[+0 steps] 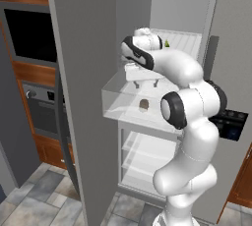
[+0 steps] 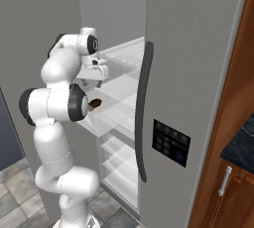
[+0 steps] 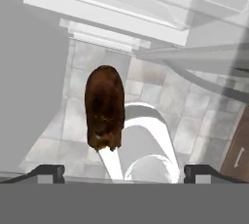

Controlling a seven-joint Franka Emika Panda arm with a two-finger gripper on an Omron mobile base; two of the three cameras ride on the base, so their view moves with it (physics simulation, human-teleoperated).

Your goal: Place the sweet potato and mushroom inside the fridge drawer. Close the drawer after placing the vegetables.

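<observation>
The oblong brown sweet potato lies on the floor of the pulled-out clear fridge drawer.

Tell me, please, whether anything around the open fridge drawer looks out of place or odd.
Nothing stands out. The sweet potato lies inside the pulled-out fridge drawer, and the open tool hangs above it. A small green item sits on the shelf behind.

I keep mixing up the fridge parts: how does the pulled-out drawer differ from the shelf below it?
The fridge drawer is a clear, walled box; the shelf below it is a flat white slab. The drawer juts out past the fridge front; the shelf sits back inside. The drawer holds the sweet potato. Both span the compartment's width.
</observation>
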